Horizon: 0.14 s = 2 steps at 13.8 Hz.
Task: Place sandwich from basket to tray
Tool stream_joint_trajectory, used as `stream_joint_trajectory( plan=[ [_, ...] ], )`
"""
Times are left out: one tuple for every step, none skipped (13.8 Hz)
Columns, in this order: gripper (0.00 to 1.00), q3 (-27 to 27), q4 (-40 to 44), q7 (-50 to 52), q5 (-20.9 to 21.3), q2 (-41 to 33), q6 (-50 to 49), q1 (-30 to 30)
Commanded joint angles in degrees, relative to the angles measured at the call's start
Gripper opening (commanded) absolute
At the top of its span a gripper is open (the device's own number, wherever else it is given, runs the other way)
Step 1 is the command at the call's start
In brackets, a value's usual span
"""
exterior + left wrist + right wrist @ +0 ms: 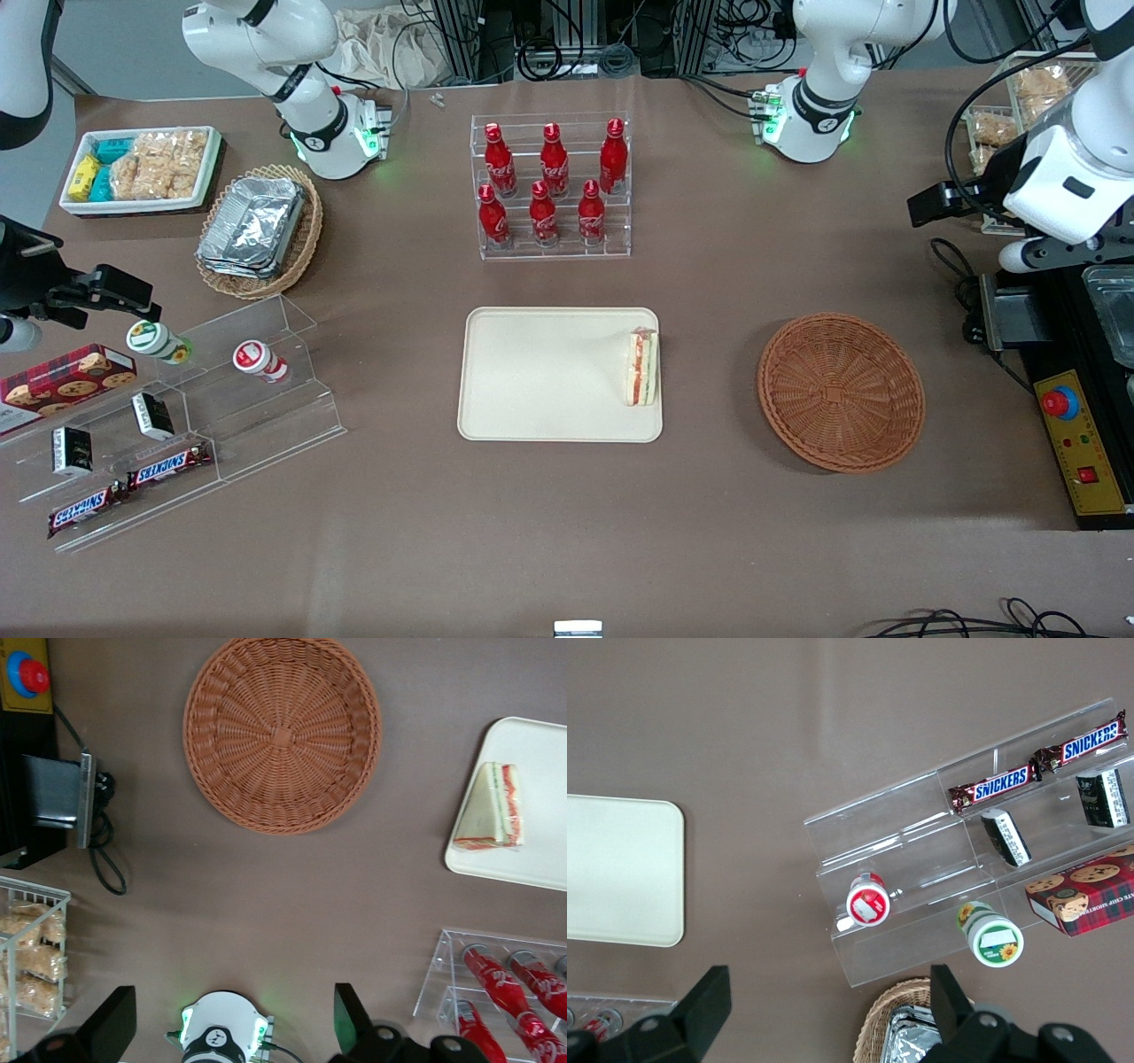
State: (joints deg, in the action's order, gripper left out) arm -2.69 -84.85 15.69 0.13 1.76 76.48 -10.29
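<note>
The sandwich (641,368) (492,811), a pale triangular wedge with red and green layers, lies on the cream tray (549,372) (540,762) at the tray's edge nearest the basket. The reddish-brown woven basket (840,391) (282,731) holds nothing and sits beside the tray, toward the working arm's end of the table. My gripper (232,1026) is open with nothing between its fingers (351,1020). It hangs high above the bare table, farther from the front camera than the basket, apart from both basket and sandwich.
A clear rack of red bottles (551,190) (509,988) stands farther from the front camera than the tray. A black box with a red stop button (1076,443) and cables lie beside the basket. A wire bin of snacks (31,943) sits at the working arm's end.
</note>
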Motion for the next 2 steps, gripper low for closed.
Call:
stream_joint_trajectory(
  plan=[
    [1.00,-0.7,-2.2,-1.3,2.3,-1.5,1.5,-1.5],
    [1.00,-0.5,-1.6,-1.1,2.4,-0.7,1.5,-1.5]
  ],
)
